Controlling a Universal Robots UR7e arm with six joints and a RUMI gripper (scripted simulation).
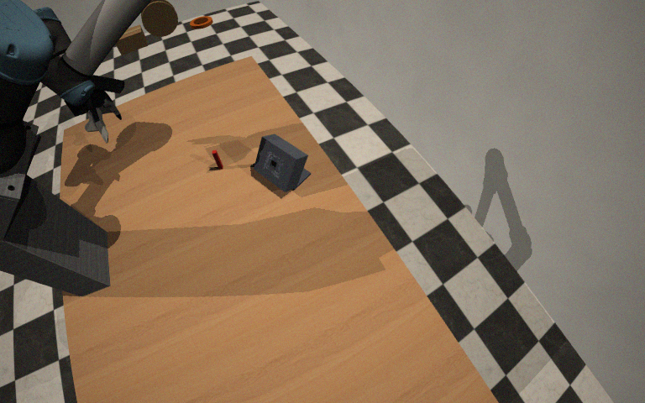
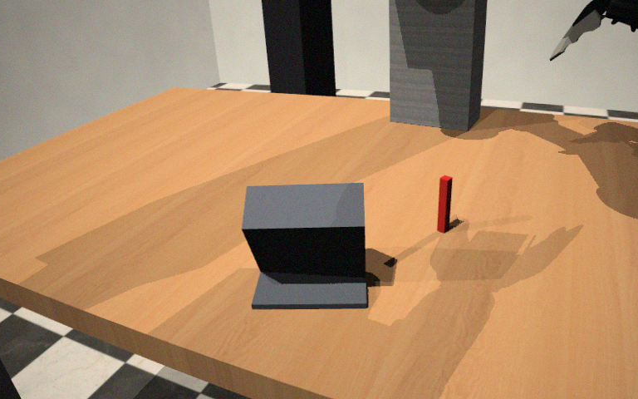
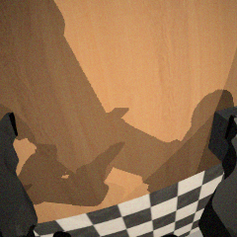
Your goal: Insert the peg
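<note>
A small red peg [image 1: 217,159] stands upright on the wooden table, a little to the left of the grey sloped panel [image 1: 280,162]. A small dark square hole [image 1: 275,164] sits in the panel's sloped face. In the exterior view the peg [image 2: 444,204] stands to the right of the panel's back side [image 2: 307,237]; the hole is hidden there. My gripper [image 1: 101,122] hangs open and empty above the table's far left corner, well away from the peg. It shows at the top right in the exterior view [image 2: 609,54]. In the wrist view only the dark fingers frame bare table.
The robot's grey base block [image 1: 41,234] stands at the table's left edge. An orange ring [image 1: 201,21] and brown blocks [image 1: 131,39] lie on the checkered floor beyond the table. The table edge is close under the gripper.
</note>
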